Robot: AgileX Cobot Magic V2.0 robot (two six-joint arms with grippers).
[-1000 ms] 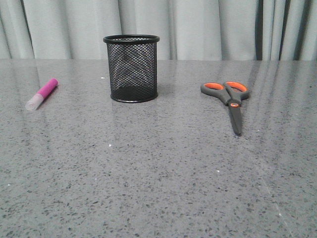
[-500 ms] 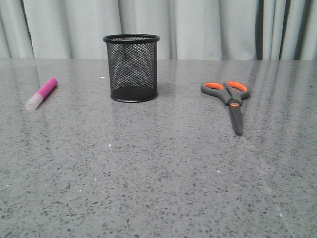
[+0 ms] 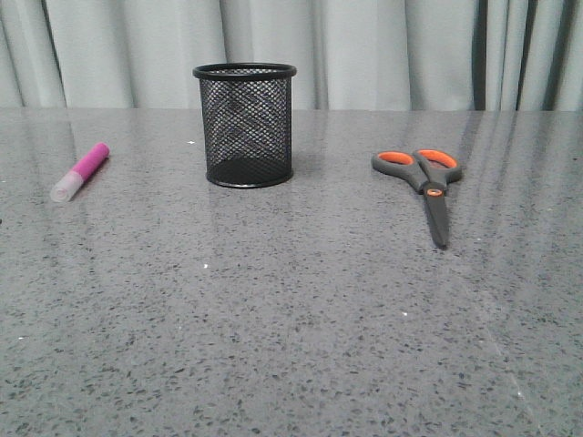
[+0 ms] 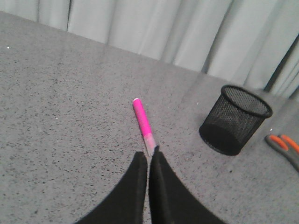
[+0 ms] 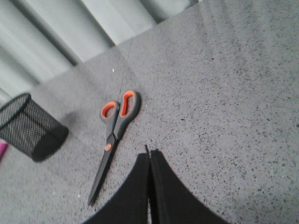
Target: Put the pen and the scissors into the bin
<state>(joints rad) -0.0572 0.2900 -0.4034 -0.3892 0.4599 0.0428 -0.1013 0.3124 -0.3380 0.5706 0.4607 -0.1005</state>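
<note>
Pen flat on grey table, left of upright mesh bin, clear of it; scissors closed, flat, right of bin, well apart. Left gripper pressed together, empty, tips high above table, short of pen. Right gripper likewise pressed together, empty, high above table, short of scissors.

Work surface: a grey speckled stone-look table with a polished finish, filling the front view from 6 o'clock up to a straight far edge well above centre. Vertical pale reflections streak the tabletop, strongest toward 3 o'clock. Backdrop: a pale grey-green curtain hanging in vertical folds across the whole 12 o'clock band, with darker pleats toward 1 o'clock. Lighting is soft and even; shadows are faint
</note>
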